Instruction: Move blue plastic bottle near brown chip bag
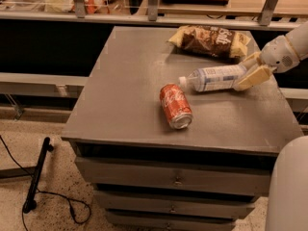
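The blue plastic bottle (216, 77) lies on its side on the grey cabinet top (130, 100), cap pointing left toward the can. The brown chip bag (211, 41) lies just behind it near the far edge, a small gap between them. My gripper (247, 70) reaches in from the right. Its two tan fingers (253, 77) sit on either side of the bottle's base end, not yet squeezing it. The bottle rests on the surface.
A red-orange soda can (175, 106) lies on its side in front of the bottle's cap end. The cabinet has drawers (175, 179) below. A black pole and cable (38, 177) lie on the floor at the left. Shelving runs behind the cabinet.
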### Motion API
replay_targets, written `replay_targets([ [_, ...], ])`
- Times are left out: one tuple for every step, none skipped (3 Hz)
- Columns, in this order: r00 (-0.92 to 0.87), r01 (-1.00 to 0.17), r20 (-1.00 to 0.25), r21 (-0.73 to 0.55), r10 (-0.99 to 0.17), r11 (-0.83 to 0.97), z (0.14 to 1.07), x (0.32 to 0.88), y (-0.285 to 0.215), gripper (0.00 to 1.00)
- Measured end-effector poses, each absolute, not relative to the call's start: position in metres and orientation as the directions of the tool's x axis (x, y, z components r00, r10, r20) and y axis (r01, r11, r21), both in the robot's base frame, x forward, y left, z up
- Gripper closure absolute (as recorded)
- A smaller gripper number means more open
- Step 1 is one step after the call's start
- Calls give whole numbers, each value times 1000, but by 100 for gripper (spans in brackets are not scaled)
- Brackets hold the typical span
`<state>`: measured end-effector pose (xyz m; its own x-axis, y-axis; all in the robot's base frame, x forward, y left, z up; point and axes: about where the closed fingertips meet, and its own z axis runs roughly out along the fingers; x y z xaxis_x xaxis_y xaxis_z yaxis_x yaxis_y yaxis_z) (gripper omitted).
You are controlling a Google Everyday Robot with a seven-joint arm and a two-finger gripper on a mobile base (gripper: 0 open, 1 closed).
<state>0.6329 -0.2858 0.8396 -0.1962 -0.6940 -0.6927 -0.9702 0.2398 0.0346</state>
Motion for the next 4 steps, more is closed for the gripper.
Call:
replay_targets([
  [-227,-949,-715,10,-661,316,851,636,-296,87],
  [-276,-894,-740,-37,-614,446,875,642,-310,100],
  [-344,-809,-739,-80,-579,582,892,640,-322,100],
  [-424,-704,-716,-124,-554,699,895,637,-330,100],
])
